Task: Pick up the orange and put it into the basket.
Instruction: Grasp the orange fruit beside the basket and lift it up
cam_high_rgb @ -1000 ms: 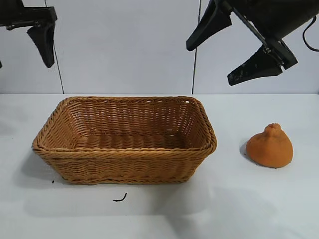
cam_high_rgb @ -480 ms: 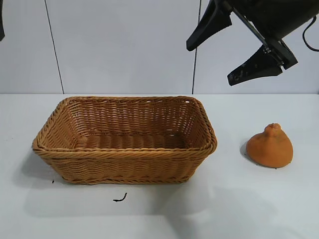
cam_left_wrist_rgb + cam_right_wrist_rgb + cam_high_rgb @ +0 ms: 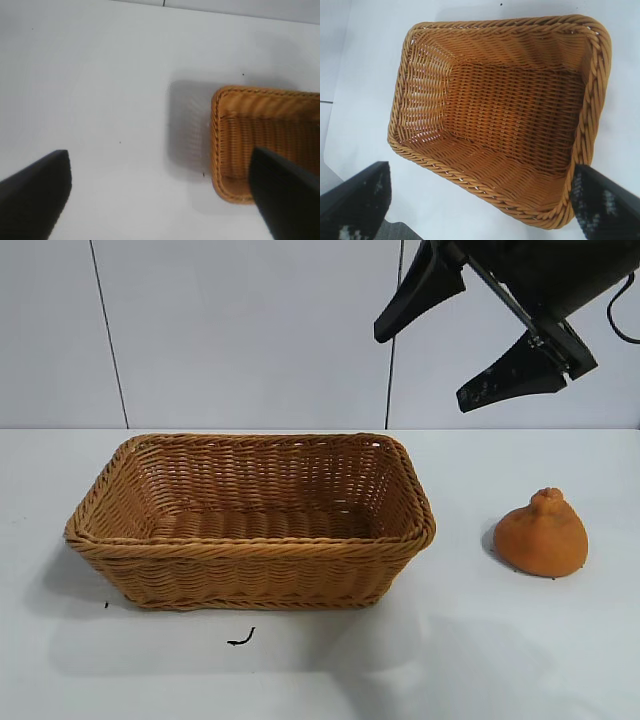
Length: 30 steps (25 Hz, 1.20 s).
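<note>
The orange [image 3: 542, 533] sits on the white table at the right, apart from the basket [image 3: 250, 540], which stands empty at centre-left. My right gripper [image 3: 421, 370] hangs open and empty high above the table, over the basket's right end and up-left of the orange. In the right wrist view the open gripper [image 3: 480, 205] looks down into the basket [image 3: 592, 75]; the orange is out of that view. My left gripper [image 3: 160, 200] is open and empty, out of the exterior view, with the basket's end [image 3: 260, 135] seen beyond one finger.
A small black scrap [image 3: 240, 638] lies on the table in front of the basket. Bare white table surrounds the orange and lies to the basket's left [image 3: 100, 100]. A grey panelled wall stands behind.
The left gripper, seen at the exterior view's top left a second ago, has moved out of that view. The right gripper, basket and orange have not moved.
</note>
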Motion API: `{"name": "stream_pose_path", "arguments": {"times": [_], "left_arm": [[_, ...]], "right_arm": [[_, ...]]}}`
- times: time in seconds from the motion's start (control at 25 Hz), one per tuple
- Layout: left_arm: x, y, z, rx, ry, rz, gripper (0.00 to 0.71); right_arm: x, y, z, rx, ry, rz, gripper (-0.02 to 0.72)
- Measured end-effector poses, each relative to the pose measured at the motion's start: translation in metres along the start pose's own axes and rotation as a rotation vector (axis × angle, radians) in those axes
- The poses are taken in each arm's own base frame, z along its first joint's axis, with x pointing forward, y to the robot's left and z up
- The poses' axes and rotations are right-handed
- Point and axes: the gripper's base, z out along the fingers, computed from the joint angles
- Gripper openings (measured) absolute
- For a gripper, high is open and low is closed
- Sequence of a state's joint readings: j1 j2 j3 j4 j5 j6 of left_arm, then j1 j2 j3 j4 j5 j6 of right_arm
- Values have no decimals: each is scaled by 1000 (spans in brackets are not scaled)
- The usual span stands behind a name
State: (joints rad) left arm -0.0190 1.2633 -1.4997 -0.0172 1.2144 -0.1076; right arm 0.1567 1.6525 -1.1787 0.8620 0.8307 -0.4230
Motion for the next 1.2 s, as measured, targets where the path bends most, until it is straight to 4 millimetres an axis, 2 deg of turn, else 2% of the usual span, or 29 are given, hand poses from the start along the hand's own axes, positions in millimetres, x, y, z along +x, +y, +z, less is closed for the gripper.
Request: {"name": "stream_pose_path", "arguments": {"times": [0.04, 0.08, 0.2, 0.36, 0.44, 0.48, 0.52, 0.68, 0.76, 1.2], "left_arm": [[13, 1, -4, -1, 10, 0, 692], [27, 3, -15, 1, -6, 0, 692], [74, 8, -25, -2, 13, 0, 692], [137, 15, -26, -6, 44, 0, 692], [168, 19, -20, -8, 63, -1, 692], [168, 19, -20, -8, 63, -1, 692], [196, 22, -12, -9, 59, -1, 692], [241, 28, 6, -3, 7, -1, 692], [251, 29, 6, 3, -40, 0, 692], [281, 32, -29, 41, -375, 7, 692]], "right_arm": [[0, 0, 0, 0, 0, 0, 696], [0, 0, 0, 0, 0, 0, 696], [0, 0, 0, 1, 0, -1, 696], [0, 0, 0, 1, 0, -1, 696], [0, 0, 0, 1, 0, -1, 696], [0, 0, 0, 1, 0, -1, 696], [0, 0, 0, 1, 0, -1, 696], [0, 0, 0, 1, 0, -1, 696], [0, 0, 0, 1, 0, -1, 696], [0, 0, 0, 0, 0, -1, 696]]}}
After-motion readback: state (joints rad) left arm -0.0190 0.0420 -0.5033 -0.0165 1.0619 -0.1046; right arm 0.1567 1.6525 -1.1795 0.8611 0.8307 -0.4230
